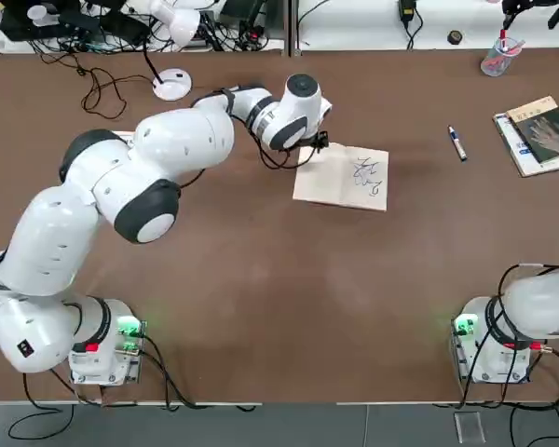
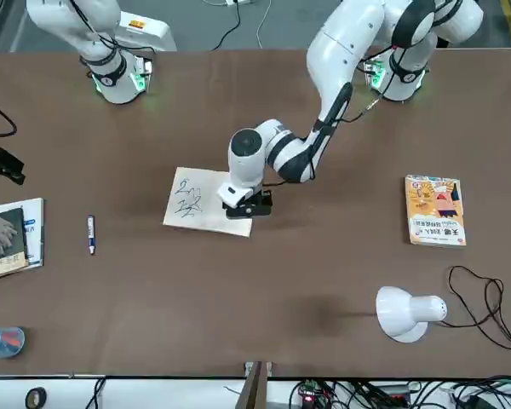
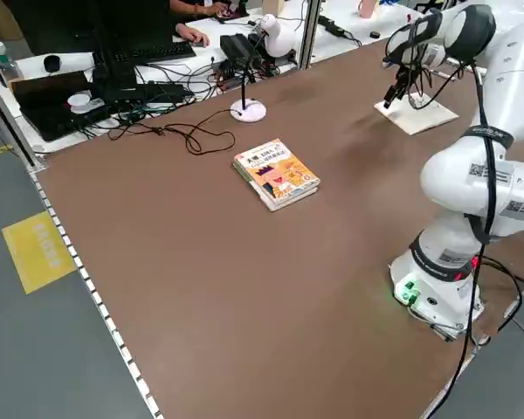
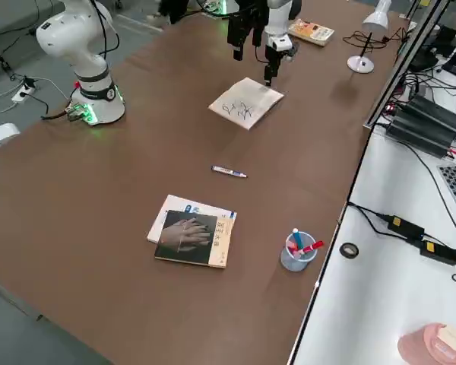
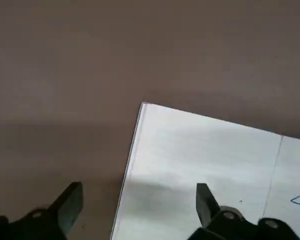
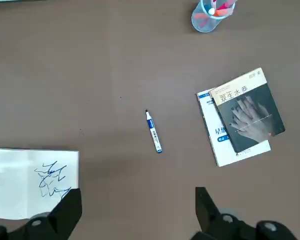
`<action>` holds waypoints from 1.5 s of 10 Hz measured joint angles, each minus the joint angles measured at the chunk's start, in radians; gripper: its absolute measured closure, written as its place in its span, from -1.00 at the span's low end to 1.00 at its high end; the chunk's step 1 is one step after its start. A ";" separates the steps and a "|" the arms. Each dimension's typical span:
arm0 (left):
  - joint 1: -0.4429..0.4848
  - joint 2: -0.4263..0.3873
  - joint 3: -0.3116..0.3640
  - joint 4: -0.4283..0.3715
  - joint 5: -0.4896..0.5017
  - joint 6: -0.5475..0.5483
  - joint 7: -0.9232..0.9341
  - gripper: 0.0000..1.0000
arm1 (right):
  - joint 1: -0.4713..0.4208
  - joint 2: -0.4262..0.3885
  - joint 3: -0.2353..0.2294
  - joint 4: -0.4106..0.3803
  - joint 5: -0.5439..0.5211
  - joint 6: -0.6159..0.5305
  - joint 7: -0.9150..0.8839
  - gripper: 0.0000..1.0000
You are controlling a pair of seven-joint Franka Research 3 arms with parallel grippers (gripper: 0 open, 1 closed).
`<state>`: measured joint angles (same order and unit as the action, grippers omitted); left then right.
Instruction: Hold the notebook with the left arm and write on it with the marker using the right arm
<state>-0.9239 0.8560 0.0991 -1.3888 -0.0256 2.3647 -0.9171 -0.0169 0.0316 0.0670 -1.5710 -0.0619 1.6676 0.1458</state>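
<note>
The notebook lies open on the brown table, with dark scribbles on its right-hand page. My left gripper is open at the notebook's left edge, one fingertip over the page and the other over bare table. I cannot tell whether it touches the paper. The top view shows the left arm's hand above that edge. The blue and white marker lies loose on the table to the notebook's right, also seen as the marker. My right gripper is open, high above the table; the right arm reaches out well away from its base.
A dark-covered book on a white one lies by the right edge, a clear cup of pens behind it. An orange-yellow book, a white desk lamp and a black cable lie on the left arm's side.
</note>
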 joint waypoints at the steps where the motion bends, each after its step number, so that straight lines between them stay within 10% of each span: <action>1: 0.000 0.005 0.001 0.001 0.000 0.005 0.000 -1.00 | 0.000 0.000 0.000 0.000 0.000 0.000 0.000 -1.00; 15: 0.001 0.059 0.020 0.008 0.016 0.048 0.001 -1.00 | 0.000 0.000 0.000 0.000 0.000 0.000 0.000 -1.00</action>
<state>-0.9224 0.9150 0.1189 -1.3812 -0.0100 2.4126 -0.9161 -0.0168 0.0316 0.0670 -1.5710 -0.0619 1.6677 0.1458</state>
